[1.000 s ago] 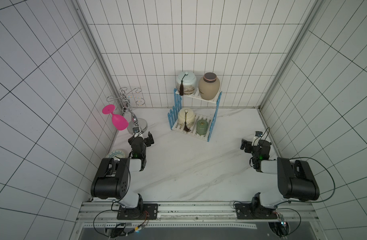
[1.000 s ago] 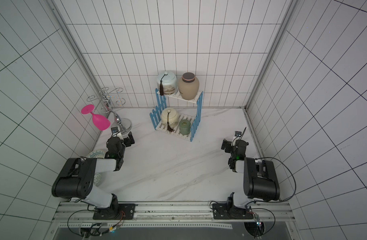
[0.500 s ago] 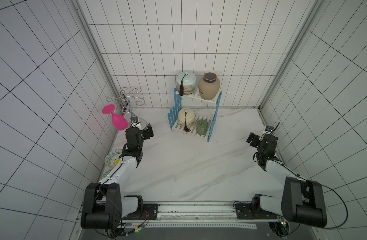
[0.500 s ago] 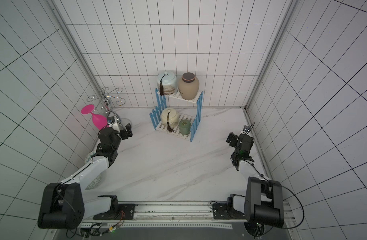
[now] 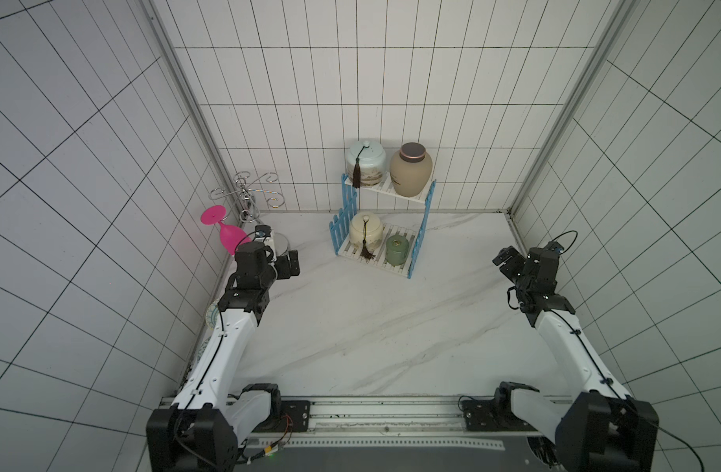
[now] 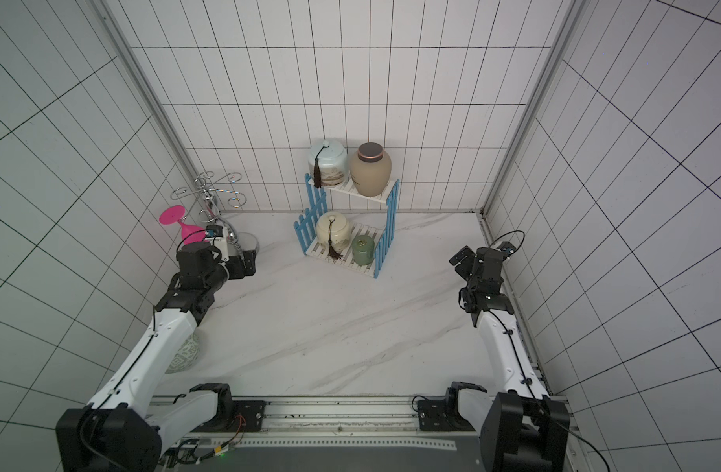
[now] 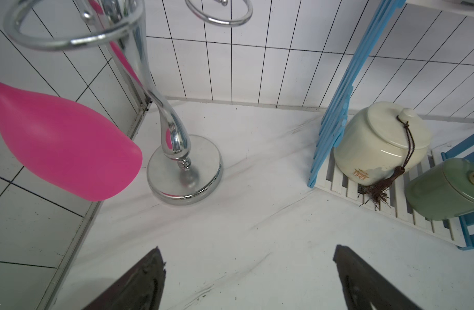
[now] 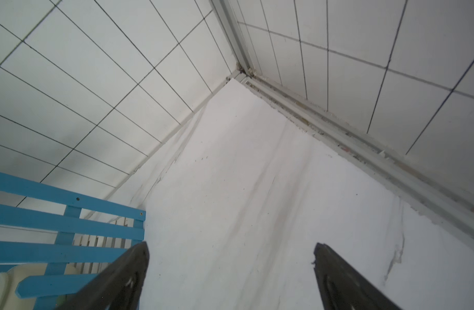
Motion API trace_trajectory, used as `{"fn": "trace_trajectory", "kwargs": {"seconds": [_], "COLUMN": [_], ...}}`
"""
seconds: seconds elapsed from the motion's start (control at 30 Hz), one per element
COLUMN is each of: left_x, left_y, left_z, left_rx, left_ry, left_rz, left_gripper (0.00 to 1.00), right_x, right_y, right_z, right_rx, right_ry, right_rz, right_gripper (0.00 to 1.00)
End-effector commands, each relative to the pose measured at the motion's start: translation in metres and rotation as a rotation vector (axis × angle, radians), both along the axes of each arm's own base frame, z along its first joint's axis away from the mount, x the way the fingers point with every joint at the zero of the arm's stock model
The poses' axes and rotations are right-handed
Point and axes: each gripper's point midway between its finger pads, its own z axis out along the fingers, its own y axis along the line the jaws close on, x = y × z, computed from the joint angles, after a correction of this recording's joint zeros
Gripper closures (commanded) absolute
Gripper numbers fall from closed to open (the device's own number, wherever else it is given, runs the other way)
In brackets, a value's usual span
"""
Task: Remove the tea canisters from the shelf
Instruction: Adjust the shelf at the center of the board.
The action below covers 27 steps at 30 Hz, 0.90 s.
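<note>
Four canisters stand on the shelf (image 5: pixel 341 231) at the counter's back edge: the blue canister (image 5: pixel 366 163) and tan canister (image 5: pixel 410 171) on top, the cream canister (image 5: pixel 366 229) and green canister (image 5: pixel 397 250) below. The left gripper (image 7: pixel 248 253) hangs wide and empty near the left edge beside the stand (image 7: pixel 203 166), facing the lower tier. The right gripper (image 8: pixel 230 245), also wide and empty, hovers by the right edge, where the shelf's fence side would bar its reach.
</note>
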Motion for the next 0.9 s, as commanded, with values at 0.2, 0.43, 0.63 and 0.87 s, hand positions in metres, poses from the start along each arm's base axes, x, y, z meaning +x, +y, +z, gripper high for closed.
{"fn": "trace_trajectory", "kwargs": {"seconds": [0.2, 0.43, 0.63, 0.87], "left_x": [-0.011, -0.012, -0.013, -0.014], "left_y": [-0.007, -0.005, -0.005, -0.007], "left_z": [-0.017, -0.018, -0.019, -0.018], "left_rx": [-0.025, -0.025, -0.025, -0.029], "left_ry": [0.027, 0.015, 0.009, 0.005], "left_rz": [-0.064, -0.062, -0.067, -0.074], "left_gripper": [0.01, 0.01, 0.01, 0.01], "right_x": [0.014, 0.021, 0.03, 0.044], "right_y": [0.087, 0.151, 0.197, 0.23], "right_z": [0.017, 0.024, 0.016, 0.012], "right_rx": [0.0, -0.055, -0.097, -0.141], "right_ry": [0.049, 0.046, 0.068, 0.074], "right_rz": [0.179, 0.291, 0.359, 0.39], "right_gripper": [0.01, 0.01, 0.01, 0.01]}}
